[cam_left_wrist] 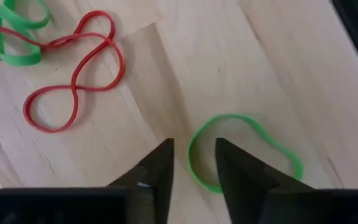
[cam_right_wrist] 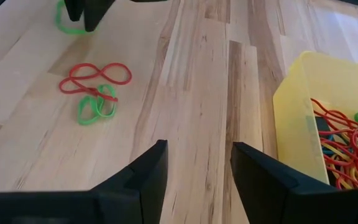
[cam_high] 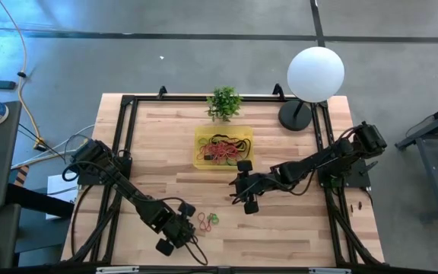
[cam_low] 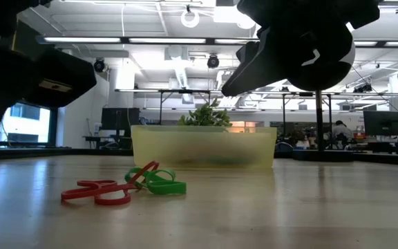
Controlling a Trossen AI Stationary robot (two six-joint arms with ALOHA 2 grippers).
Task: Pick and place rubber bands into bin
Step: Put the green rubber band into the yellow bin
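Item: my left gripper (cam_left_wrist: 194,163), fingers part-open astride the near edge of a green rubber band (cam_left_wrist: 244,149) on the table (cam_left_wrist: 166,81); nothing gripped.

Beyond: a red band (cam_left_wrist: 73,81), a second green band (cam_left_wrist: 14,34).

Farther: my right gripper (cam_right_wrist: 194,163), open, empty, beside the yellow bin (cam_right_wrist: 297,124). Path clear.

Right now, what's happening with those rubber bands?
Left gripper fingers straddling green band on table, not closed. Right gripper open, empty, beside bin. Red band loose. Nothing blocking.

Overhead, table-level, two wrists — table (cam_high: 280,228) shared
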